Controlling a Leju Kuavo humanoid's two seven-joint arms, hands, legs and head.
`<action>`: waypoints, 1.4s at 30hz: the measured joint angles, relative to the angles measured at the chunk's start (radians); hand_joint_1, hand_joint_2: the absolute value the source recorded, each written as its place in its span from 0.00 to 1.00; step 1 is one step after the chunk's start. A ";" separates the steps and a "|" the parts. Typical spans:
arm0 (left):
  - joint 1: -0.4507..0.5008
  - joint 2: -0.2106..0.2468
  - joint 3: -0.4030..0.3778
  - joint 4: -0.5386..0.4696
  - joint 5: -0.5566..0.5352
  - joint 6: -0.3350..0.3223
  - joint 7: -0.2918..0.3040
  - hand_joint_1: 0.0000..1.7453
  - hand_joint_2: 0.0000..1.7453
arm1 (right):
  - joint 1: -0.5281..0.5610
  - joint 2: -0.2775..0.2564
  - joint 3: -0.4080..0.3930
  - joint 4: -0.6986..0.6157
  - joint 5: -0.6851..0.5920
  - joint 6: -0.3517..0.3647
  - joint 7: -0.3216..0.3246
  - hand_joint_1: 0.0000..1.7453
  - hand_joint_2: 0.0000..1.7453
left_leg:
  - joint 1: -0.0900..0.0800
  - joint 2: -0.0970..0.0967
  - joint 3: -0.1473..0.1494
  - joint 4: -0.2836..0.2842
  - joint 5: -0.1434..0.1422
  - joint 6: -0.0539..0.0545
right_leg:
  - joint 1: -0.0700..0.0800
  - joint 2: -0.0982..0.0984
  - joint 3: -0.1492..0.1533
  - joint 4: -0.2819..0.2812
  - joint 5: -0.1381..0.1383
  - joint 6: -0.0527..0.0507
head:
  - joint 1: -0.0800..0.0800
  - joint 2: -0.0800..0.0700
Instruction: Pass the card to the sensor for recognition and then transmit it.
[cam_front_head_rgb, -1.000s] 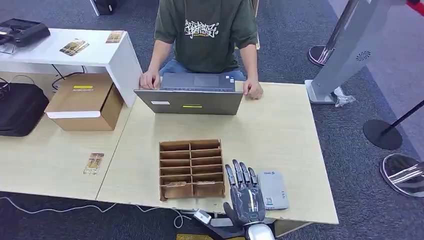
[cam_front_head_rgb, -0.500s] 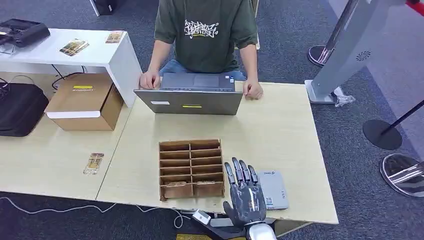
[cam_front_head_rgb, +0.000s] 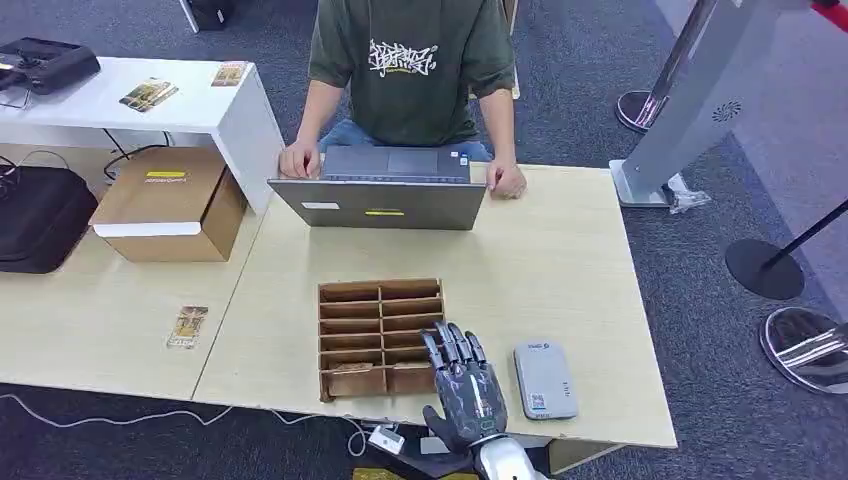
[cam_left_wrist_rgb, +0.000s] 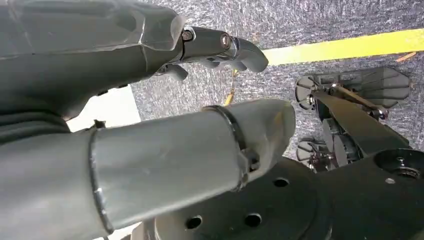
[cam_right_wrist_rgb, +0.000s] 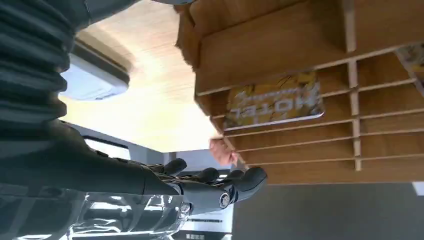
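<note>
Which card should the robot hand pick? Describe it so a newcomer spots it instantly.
On the light wooden table, find the brown divided tray. The card lies in its nearest right-hand slot, just ahead of the right robot hand; it is yellow, printed HOTEL.

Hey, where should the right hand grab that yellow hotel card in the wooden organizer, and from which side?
Judging from the pose, grip the hotel card by its exposed upper edge, coming down from above. It stands in a near-row slot of the wooden organizer, whose dividers cover its faces and lower edge. The right hand hovers over that corner with fingers apart.

Yellow card (cam_right_wrist_rgb: 274, 101) lies in the organizer's slot; grey sensor (cam_front_head_rgb: 544, 378) (flat) alongside.
</note>
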 joint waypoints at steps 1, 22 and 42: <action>0.000 0.000 0.001 0.000 0.000 0.000 0.000 0.00 0.00 | -0.008 0.004 0.001 0.016 0.000 -0.005 -0.004 0.00 1.00 | 0.000 0.000 0.000 0.000 0.000 0.000 | 0.000 0.000 0.000 0.000 0.000 0.000 | 0.000 0.000; 0.003 -0.002 0.008 -0.009 -0.007 -0.008 -0.006 0.00 0.00 | -0.048 0.034 0.003 0.086 0.070 -0.024 0.032 0.00 1.00 | 0.000 0.000 0.000 0.000 0.000 0.000 | 0.000 0.000 0.000 0.000 0.000 0.000 | 0.000 0.000; 0.006 -0.001 0.008 -0.011 -0.027 -0.002 -0.010 0.00 0.00 | 0.016 -0.001 -0.005 -0.086 0.063 0.033 0.040 0.00 1.00 | 0.000 0.000 0.000 0.000 0.000 0.000 | 0.000 0.000 0.000 0.000 0.000 0.000 | 0.000 0.000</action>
